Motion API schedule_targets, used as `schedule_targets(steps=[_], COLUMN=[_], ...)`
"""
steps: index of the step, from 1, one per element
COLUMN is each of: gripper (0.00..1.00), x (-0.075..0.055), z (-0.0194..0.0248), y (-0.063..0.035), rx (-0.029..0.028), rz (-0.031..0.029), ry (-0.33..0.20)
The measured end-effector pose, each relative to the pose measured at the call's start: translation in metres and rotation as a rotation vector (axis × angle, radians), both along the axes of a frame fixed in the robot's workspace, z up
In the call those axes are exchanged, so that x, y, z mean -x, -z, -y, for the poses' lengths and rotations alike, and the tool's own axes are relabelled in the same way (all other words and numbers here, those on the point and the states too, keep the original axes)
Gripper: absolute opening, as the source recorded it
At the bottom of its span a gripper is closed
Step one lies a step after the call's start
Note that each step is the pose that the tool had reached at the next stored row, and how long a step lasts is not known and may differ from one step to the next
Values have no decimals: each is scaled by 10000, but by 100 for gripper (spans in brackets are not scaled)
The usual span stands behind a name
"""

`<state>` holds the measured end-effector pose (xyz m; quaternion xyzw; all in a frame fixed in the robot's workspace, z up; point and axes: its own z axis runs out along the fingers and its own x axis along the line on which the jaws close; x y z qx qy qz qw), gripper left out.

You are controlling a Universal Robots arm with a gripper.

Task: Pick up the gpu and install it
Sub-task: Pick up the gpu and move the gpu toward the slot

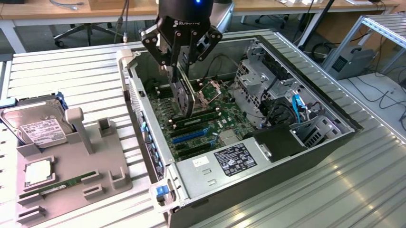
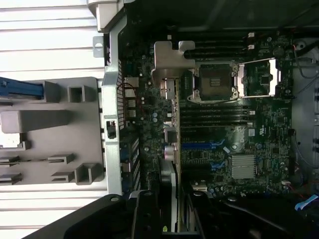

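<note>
Gripping with black linked-finger metal claw [image 1: 180, 66]: thin flat black rectangular gpu card [image 1: 183, 97] with silvery metal bracket strip at one end. Pinched across both flat faces, so closed on the card, not empty. From wrist view, seen edge-on as narrow pale strip [image 2: 173, 159] running out from between claw [image 2: 172, 219] fingers, with bracket at end away from claw.

Hanging on edge inside open grey sheet-metal computer case [image 1: 134, 90], low end well above green motherboard [image 1: 219, 111], near row of blue and black expansion slots [image 1: 190, 137]. Not touching a slot but hovering clear of it; judged not seated.

Beside card on board: square processor socket with silver frame [image 2: 212, 82].

Outside case, toward exterior view's left: grey moulded parts tray [image 1: 104, 166] on ribbed silvery table [image 1: 70, 71]. On tray: boxy silver hard drive with white label [image 1: 38, 128] and narrow green memory stick [image 1: 57, 186].

Handling, as a judgement: light and stiff but fragile. Bare circuitry and edge connector easy to damage. Likely to flex or crack if pressed in tilted. Smooth faces, so could slip or swing in a narrow pinch.

Best held across flat faces along a plain edge, as now, well away from connector edge and bracket. Wants squareness to slot.
</note>
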<state>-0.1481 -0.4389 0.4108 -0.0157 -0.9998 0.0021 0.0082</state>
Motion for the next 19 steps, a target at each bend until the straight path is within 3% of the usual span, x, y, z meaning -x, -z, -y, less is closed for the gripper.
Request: schedule_targets(steps=[1,4,8,13,15,19], gripper=[27,27,27,27,27,27], x=[-1,-118,-346,-788,-876,-922], z=[0,0,1,0,0,0], y=[6,42,133,232,267,291], rx=[11,125,170,220,267,299], rz=[1,0,-1,0,0,0], ry=[1,0,0,0,0,0])
